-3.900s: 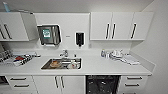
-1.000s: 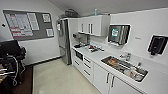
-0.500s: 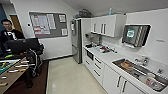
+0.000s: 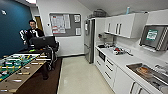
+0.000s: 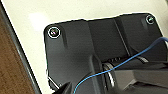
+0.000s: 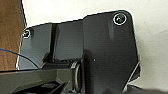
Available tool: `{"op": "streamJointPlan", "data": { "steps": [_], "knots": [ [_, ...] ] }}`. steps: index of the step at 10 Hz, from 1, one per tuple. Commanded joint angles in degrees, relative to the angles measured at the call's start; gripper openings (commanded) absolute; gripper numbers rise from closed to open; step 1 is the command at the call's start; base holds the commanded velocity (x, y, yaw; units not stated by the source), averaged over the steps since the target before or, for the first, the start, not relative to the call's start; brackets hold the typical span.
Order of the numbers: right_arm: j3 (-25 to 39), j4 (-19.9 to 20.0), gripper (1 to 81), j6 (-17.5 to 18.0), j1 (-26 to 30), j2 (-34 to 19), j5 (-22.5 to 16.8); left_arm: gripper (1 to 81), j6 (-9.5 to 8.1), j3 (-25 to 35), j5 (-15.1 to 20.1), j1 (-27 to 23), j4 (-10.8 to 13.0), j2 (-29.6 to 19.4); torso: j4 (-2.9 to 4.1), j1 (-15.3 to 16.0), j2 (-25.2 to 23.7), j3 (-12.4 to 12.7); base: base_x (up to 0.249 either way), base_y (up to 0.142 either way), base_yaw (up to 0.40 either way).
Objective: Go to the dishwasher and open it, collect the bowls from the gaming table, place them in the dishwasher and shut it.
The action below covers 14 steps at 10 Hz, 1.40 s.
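Hand state on both arms: cannot tell. Step in hand: driving through kitchen toward football table [image 4: 17, 65]. Dishwasher, bowls not identifiable. Next: locating bowls, judged from layout.

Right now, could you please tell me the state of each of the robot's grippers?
Left gripper: cannot be told; the wrist view shows the robot's dark plate over pale floor.
Right gripper: cannot be told, for the same reason.
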Motion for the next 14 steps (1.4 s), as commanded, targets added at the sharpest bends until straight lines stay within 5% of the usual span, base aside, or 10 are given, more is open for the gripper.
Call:
{"op": "streamJointPlan", "data": {
  "steps": [1,14],
  "knots": [
    [0.20,0.34,81.1,-0.07,3.00,0.34,-2.93,81.1,0.27,-0.09,3.03,-3.05,0.56,0.43,0.00,0.00,0.00,0.00,0.000,0.000,0.368],
    [0.20,0.34,81.1,-0.07,3.61,0.87,-2.49,81.1,0.27,-0.09,2.86,-3.05,0.48,1.05,0.00,0.00,0.00,0.00,0.000,0.000,0.367]
  ]
}}
